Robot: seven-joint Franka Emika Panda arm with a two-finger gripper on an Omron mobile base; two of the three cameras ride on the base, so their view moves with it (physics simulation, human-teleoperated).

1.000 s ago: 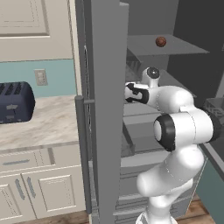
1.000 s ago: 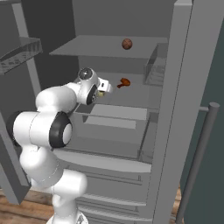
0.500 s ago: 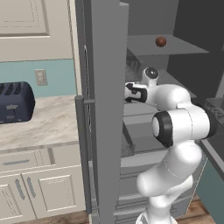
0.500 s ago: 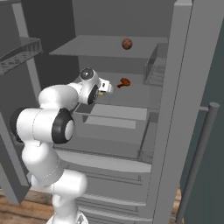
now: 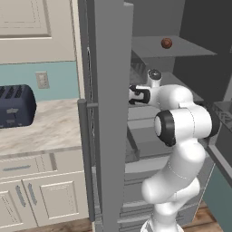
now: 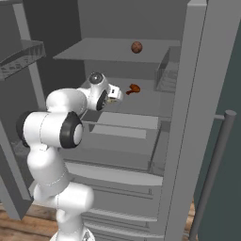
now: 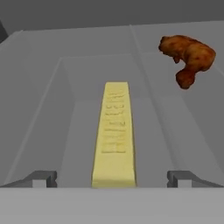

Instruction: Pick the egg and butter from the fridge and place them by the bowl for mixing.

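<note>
The fridge (image 5: 108, 118) stands open. On its top shelf rests the egg (image 5: 166, 43) (image 6: 136, 47), a small reddish-brown ball. My gripper (image 5: 132, 94) (image 6: 113, 96) reaches in over the middle shelf. In the hand view the pale-yellow butter (image 7: 114, 131) lies lengthwise on the grey shelf, straight ahead. The gripper (image 7: 111, 178) is open, and its fingertips (image 7: 43, 178) stand wide on either side of the stick's near end without touching it. The bowl is out of view.
An orange-brown lumpy item (image 7: 188, 54) (image 6: 133, 88) lies on the same shelf, beyond and right of the butter. The fridge door (image 6: 197, 117) with a wire bin stands at the right. A counter with a dark toaster (image 5: 16, 106) lies left of the fridge.
The hand has eased slightly further into the fridge and the elbow has shifted a little. The egg and the lumpy item have not moved.
</note>
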